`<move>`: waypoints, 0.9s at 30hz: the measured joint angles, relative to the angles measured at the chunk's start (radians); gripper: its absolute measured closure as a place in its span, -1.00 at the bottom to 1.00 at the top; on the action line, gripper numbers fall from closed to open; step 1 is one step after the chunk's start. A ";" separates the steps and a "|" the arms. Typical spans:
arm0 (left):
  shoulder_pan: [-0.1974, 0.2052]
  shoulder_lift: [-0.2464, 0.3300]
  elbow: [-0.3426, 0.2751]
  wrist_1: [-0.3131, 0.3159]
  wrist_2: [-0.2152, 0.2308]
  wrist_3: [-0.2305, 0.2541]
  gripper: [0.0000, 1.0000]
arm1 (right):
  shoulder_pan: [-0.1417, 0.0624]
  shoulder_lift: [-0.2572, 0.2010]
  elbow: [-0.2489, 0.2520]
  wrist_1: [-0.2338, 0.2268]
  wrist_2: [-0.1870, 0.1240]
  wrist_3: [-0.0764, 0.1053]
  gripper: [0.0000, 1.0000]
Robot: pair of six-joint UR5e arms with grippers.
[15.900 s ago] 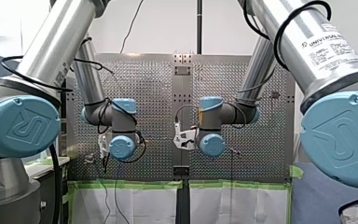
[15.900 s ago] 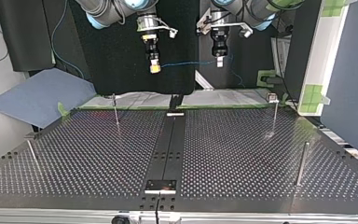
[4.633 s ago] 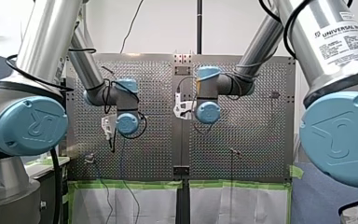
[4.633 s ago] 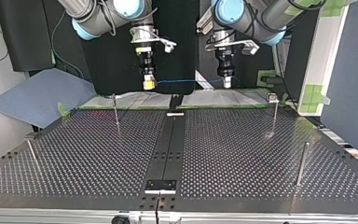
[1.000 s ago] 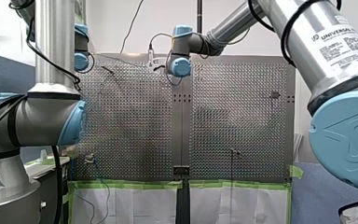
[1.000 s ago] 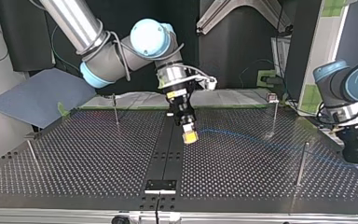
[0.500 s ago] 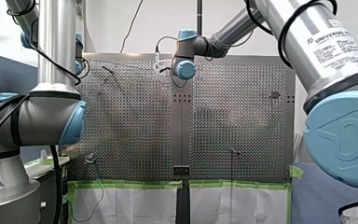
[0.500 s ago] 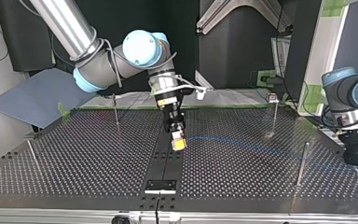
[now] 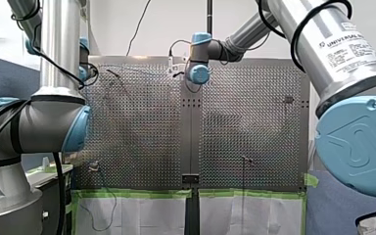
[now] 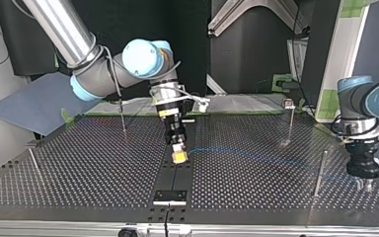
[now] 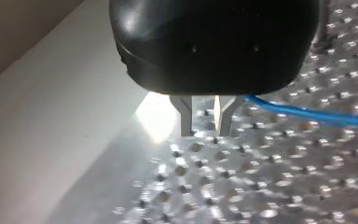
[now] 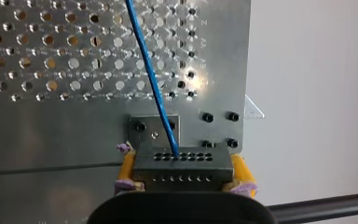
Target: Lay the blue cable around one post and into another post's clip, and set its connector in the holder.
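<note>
Presently, over the table (image 10: 79,168), my right gripper (image 12: 182,173) clamps the connector (image 12: 182,161) between yellow pads (image 12: 127,168), short of the holder (image 10: 169,196), while the blue cable (image 12: 151,79) runs to my left gripper (image 11: 204,122), whose grip I cannot tell, so tension there could skew the seating.

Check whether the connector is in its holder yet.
Not in. My right gripper holds the connector between yellow pads, short of the holder.

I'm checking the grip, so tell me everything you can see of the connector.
The connector is a small grey block, metal by its look, with two rows of small holes. It sits level between the yellow pads of my right gripper, clamped at both ends. The blue cable leaves one upper hole.
</note>
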 joint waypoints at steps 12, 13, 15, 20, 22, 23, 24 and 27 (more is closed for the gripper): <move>-0.015 -0.036 0.000 0.001 0.036 0.013 0.44 | -0.017 0.022 0.001 0.016 0.006 0.000 0.35; -0.015 -0.036 0.000 0.001 0.033 0.014 0.44 | -0.018 0.025 0.001 0.020 0.006 0.000 0.35; -0.018 -0.037 -0.001 0.001 0.028 0.014 0.44 | -0.020 0.034 0.001 0.030 0.007 0.000 0.35; -0.024 -0.048 -0.001 -0.002 0.020 0.014 0.40 | -0.022 0.049 0.001 0.054 0.011 0.002 0.35; -0.026 -0.051 -0.002 -0.004 0.016 0.015 0.40 | -0.023 0.051 0.001 0.062 0.013 0.003 0.35; -0.027 -0.051 -0.002 -0.005 0.015 0.015 0.40 | -0.023 0.053 0.001 0.068 0.016 0.003 0.35; -0.028 -0.052 -0.002 -0.006 0.013 0.015 0.40 | -0.024 0.054 0.001 0.074 0.019 0.003 0.35; -0.031 -0.052 -0.002 -0.008 0.008 0.015 0.35 | -0.025 0.060 0.002 0.094 0.034 0.001 0.35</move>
